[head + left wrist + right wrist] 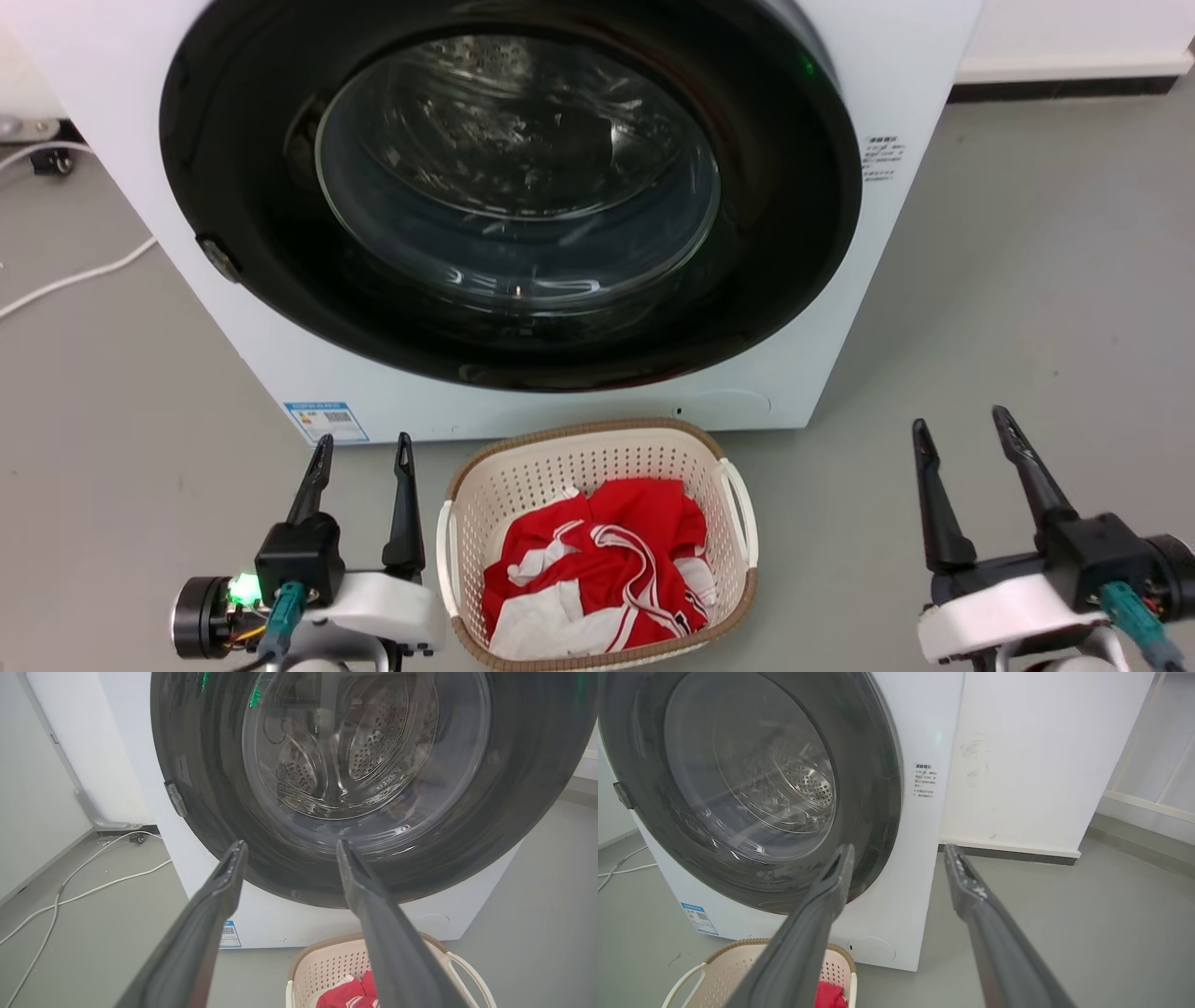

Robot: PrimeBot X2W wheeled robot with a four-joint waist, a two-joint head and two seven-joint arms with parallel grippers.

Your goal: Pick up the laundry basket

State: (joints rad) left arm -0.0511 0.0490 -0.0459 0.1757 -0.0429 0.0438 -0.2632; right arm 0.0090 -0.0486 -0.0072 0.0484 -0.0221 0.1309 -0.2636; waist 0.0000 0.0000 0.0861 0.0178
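You are risking a lopsided lift: the laundry basket (560, 467) is sitting on the floor between the two pairs of fingers, closer to the left pair, so one handle could be rising first. Left gripper (364, 439) and right gripper (960, 418) are hovering well above the floor, fingers spread, holding nothing, pointing towards the washer (840, 327).

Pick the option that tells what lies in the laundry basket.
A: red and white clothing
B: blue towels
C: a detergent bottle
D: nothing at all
A: red and white clothing lies bunched inside the laundry basket, which stands on the floor in front of the washer.
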